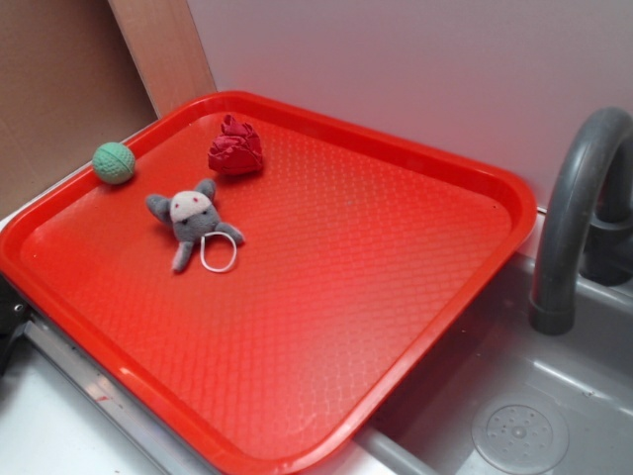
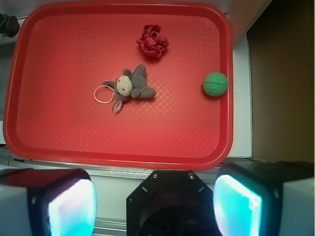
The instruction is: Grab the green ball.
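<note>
A small mint-green ribbed ball (image 1: 114, 162) sits on a red plastic tray (image 1: 396, 327), against its rim. A grey plush toy (image 1: 190, 222) lies near it, a dark red crumpled cloth lump (image 1: 235, 148) behind. The tray rests over a grey sink (image 1: 554, 416) beside a grey faucet (image 1: 574, 208).

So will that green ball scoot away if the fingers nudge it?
Probably. The green ball is round and rests by the tray rim, so it could roll along it. Its ribbed, yarn-like surface looks soft and grippy, likely light.

A plain white wall (image 1: 396, 69) stood behind a grey sink (image 1: 554, 406) with a curved grey faucet (image 1: 574, 198); brown cardboard (image 1: 59, 89) leaned at the left.
</note>
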### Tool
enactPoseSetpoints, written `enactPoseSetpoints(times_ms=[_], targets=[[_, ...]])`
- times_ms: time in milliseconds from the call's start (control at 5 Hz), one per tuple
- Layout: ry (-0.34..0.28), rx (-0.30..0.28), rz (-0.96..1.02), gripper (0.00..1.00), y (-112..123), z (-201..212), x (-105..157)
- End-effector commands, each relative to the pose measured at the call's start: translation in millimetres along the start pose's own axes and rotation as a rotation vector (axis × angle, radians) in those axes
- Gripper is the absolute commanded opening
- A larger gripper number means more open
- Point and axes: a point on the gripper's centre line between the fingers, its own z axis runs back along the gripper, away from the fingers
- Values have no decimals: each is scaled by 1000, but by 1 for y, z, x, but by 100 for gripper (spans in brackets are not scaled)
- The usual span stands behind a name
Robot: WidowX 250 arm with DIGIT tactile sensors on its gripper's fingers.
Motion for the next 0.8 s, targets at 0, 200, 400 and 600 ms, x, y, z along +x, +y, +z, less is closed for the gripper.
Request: enactPoseSetpoints(times_ms=[0, 200, 400, 600], targets=[[0, 0, 0, 100, 0, 0, 0], [24, -12, 28, 100, 0, -3, 4], [113, 106, 267, 100, -1, -9, 17], [188, 106, 517, 100, 8, -18, 34]])
